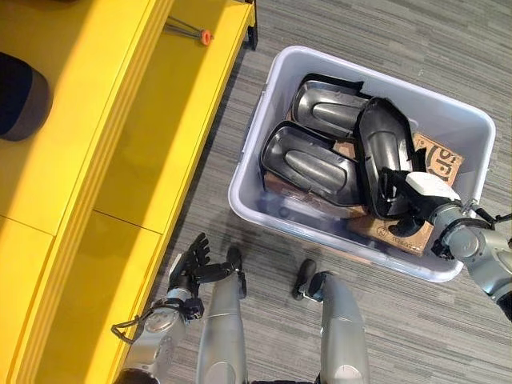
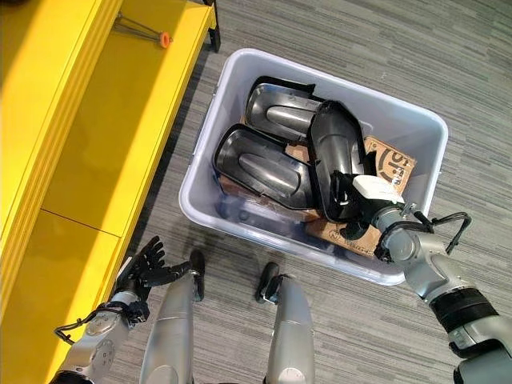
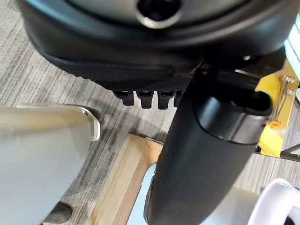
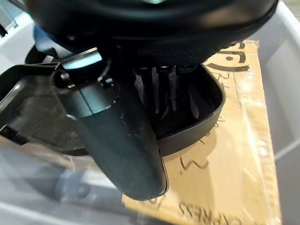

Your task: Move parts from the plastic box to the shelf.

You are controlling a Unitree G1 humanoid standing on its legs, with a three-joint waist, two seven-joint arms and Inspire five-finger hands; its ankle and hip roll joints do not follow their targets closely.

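Observation:
A pale plastic box stands on the carpet and holds three black moulded shell parts over a cardboard carton. Two parts lie flat, one in the middle and one at the back. The third part lies tilted to the right of the other two. My right hand is open at its lower rim, with its fingers inside the shell and its thumb outside. My left hand hangs open and holds nothing, low beside the yellow shelf.
The yellow shelf runs along the left. A thin metal piece with an orange tip lies at its far end, and a dark rounded object sits on its top level. Grey carpet surrounds the box.

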